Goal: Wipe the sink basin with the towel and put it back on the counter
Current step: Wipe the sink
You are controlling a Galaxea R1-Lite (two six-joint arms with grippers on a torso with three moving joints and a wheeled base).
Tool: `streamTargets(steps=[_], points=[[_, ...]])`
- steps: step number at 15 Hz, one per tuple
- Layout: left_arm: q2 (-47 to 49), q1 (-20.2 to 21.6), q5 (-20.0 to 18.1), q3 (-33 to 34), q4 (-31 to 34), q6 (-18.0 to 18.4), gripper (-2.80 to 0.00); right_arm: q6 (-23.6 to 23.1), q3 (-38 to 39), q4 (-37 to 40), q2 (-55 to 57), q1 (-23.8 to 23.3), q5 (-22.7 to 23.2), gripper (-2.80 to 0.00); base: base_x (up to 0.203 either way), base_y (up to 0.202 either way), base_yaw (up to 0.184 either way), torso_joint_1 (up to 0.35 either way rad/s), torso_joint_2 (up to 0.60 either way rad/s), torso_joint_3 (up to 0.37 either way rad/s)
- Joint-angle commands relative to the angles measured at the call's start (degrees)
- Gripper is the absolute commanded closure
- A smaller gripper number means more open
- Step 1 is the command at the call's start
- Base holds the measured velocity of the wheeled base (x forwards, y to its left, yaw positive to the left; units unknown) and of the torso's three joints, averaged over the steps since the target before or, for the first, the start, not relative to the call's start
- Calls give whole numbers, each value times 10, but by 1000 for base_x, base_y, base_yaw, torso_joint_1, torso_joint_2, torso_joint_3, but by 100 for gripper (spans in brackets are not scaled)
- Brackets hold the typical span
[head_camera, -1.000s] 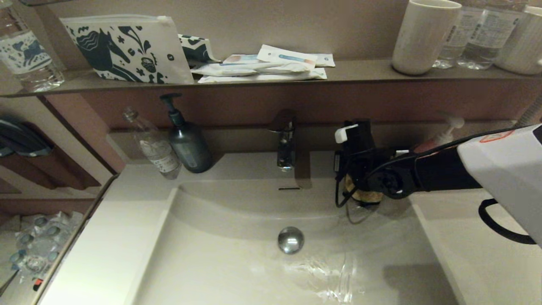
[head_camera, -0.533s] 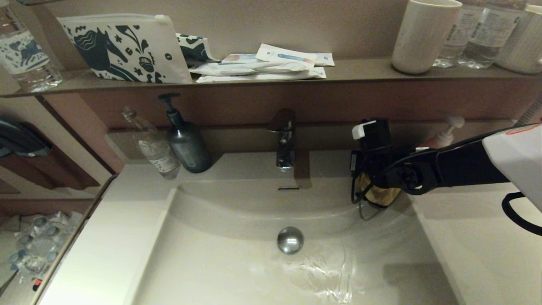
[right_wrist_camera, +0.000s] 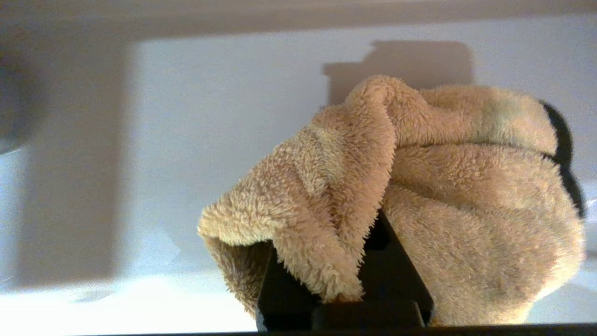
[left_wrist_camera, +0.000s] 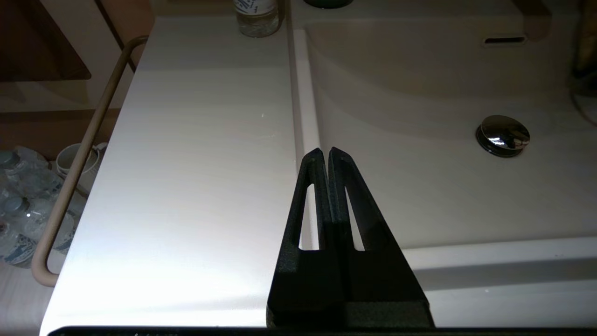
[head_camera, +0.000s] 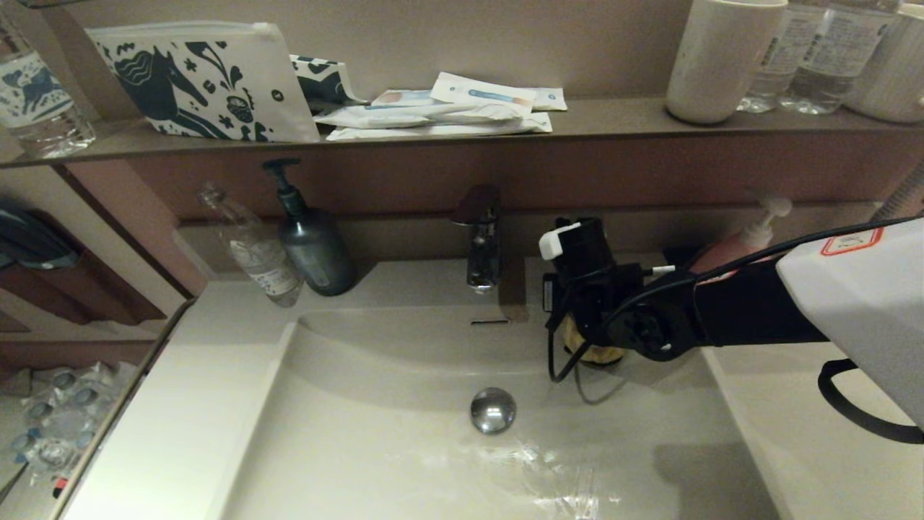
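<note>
Right hand (head_camera: 588, 339) clamped on towel (head_camera: 593, 352), pressing it to sink basin (head_camera: 404, 462) far wall, right of tap (head_camera: 482, 249). Left hand (left_wrist_camera: 329, 156) closed, idle near the counter (left_wrist_camera: 196, 163). Risk: bunched towel slips free; wrist cable could snag on the tap.

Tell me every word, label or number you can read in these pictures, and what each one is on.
None can be read.
Clear bottle by the dark pump bottle: label print too small.
Sachets on the shelf: printing blurred.
Water bottles beside the cup: label text too small.
Patterned pouch: drawings and a small dark mark, unreadable.
Sticker on the right arm: red outline, no legible text.
</note>
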Motion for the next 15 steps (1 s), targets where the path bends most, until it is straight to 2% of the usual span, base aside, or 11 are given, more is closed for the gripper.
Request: streamTargets(steps=[1, 3, 8, 12, 15], points=[[1, 0, 0, 0, 0, 0, 0, 1, -9, -8, 6, 17, -2, 0, 0, 0, 0, 0, 0, 0], [1, 0, 0, 0, 0, 0, 0, 0, -9, -7, 6, 12, -4, 0, 0, 0, 0, 0, 0, 0], [1, 0, -1, 0, 0, 0, 0, -3, 8, -2, -1, -60, -8, 0, 0, 0, 0, 0, 0, 0], [1, 0, 0, 0, 0, 0, 0, -8, 51, 0, -36, -99, -10, 0, 0, 0, 0, 0, 0, 0], [1, 0, 0, 0, 0, 0, 0, -8, 61, -1, -52, -101, -11, 0, 0, 0, 0, 0, 0, 0]])
